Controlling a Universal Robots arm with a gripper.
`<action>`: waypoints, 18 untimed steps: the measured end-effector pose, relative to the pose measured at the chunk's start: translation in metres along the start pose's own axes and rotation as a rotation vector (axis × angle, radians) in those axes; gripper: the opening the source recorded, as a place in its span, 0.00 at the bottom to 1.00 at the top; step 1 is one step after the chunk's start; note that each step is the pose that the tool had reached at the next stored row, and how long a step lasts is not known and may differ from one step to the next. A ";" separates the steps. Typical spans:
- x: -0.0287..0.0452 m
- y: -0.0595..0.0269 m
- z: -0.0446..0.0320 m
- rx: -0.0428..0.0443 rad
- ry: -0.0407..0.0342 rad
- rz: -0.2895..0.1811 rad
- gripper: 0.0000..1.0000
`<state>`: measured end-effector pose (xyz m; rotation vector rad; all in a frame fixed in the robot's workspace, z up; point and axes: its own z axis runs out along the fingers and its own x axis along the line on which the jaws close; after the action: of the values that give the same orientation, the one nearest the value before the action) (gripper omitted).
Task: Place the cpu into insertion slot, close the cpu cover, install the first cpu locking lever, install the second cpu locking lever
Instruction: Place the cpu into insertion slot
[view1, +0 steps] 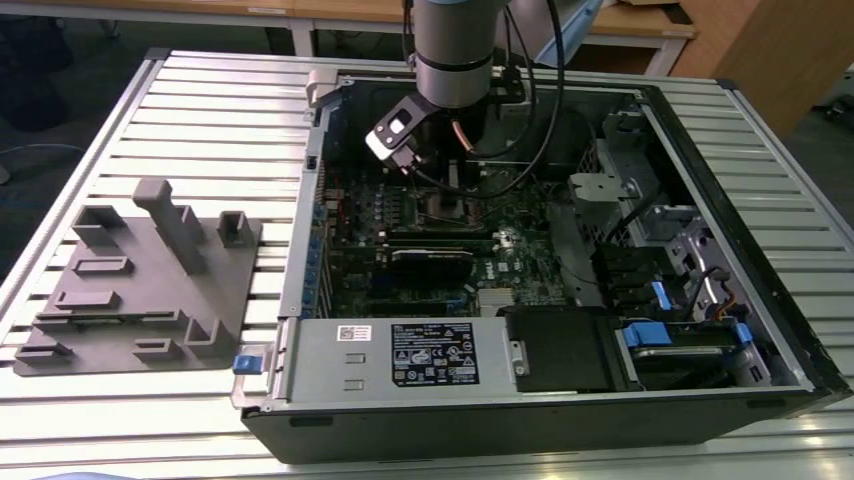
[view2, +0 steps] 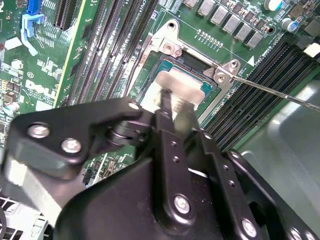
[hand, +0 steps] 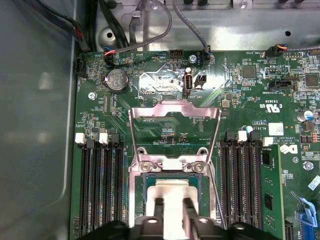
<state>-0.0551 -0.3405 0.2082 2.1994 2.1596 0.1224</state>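
Gripper (hand: 174, 202) low over the insertion slot (hand: 135, 197), far half of the open computer case (view1: 534, 432) on the bench (view1: 200, 100), fingers (hand: 159, 204) slightly parted, clamping nothing, tips over the cpu (hand: 172, 190) lying in the slot, cpu cover (hand: 175, 106) swung open.

Partly hidden, partly cut off

In the first wrist view the gripper (hand: 174, 204) and the picture's edge cut off part of the cpu (hand: 172, 190) and slot (hand: 134, 200); whether the cpu sits fully down cannot be told. In the second wrist view the gripper's black body covers part of the cpu and much of the board (view2: 45, 65), and a thin lever (view2: 280, 94) runs off the edge. In the exterior view the arm (view1: 454, 50), cut off above, partly blocks the slot.
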 end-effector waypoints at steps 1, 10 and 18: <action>0.0000 0.0000 0.0000 0.0000 0.0000 0.000 0.23; 0.0000 0.0000 0.0000 0.0000 -0.0005 0.000 0.11; 0.0000 0.0003 0.0004 0.0433 -0.0014 0.001 0.11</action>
<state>-0.0548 -0.3405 0.2077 2.2223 2.1812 0.0748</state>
